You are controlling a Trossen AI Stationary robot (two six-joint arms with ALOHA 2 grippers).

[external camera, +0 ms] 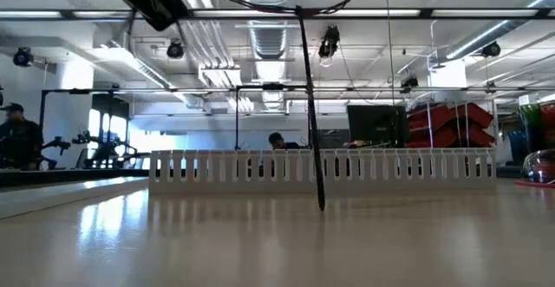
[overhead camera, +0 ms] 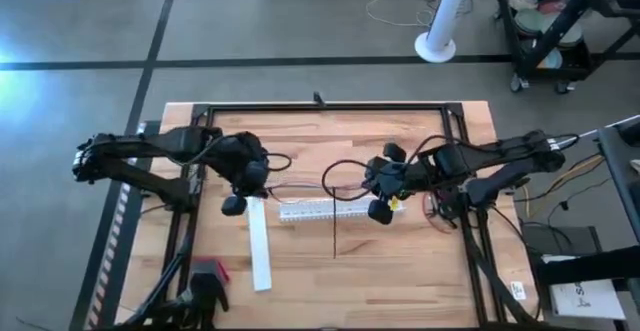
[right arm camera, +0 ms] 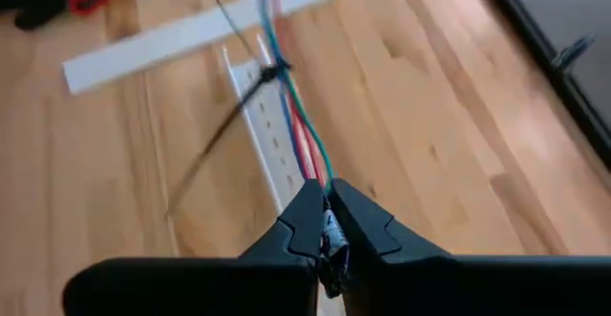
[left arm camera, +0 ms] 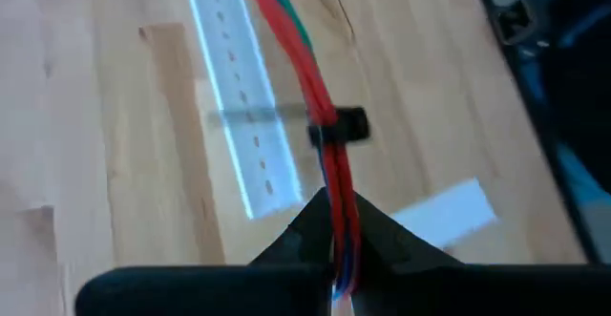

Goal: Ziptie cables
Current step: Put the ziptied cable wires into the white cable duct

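**Cables held slack between both grippers above the slotted white duct**

The cables (left arm camera: 325,135), a thin bundle of red, green and blue wires, sag in a shallow curve between the two grippers, raised off the wooden table (overhead camera: 400,261) and running just above and along the slotted white duct (overhead camera: 322,211). A black zip tie (right arm camera: 272,73) is looped around the bundle partway along; its head shows as a small dark block on the wires in the left wrist view, and its long thin tail (overhead camera: 333,233) hangs down past the duct to the table.

The left gripper (left arm camera: 336,259) sits at the duct's left end, fingers pinched closed on one end of the bundle. The right gripper (right arm camera: 326,235) sits at the duct's right end, fingers likewise closed on the other end, where a small pale connector shows between the tips.

Nothing lies between the grippers except the duct below the wires and the tie's hanging tail. A long flat white strip (overhead camera: 260,243) lies on the table, starting by the duct's left end and pointing toward the front edge. A red and black hand tool (overhead camera: 207,274) rests farther left of the strip, near the front corner. In the low view, the duct (external camera: 321,166) spans the table with the tie's tail crossing in front of it.
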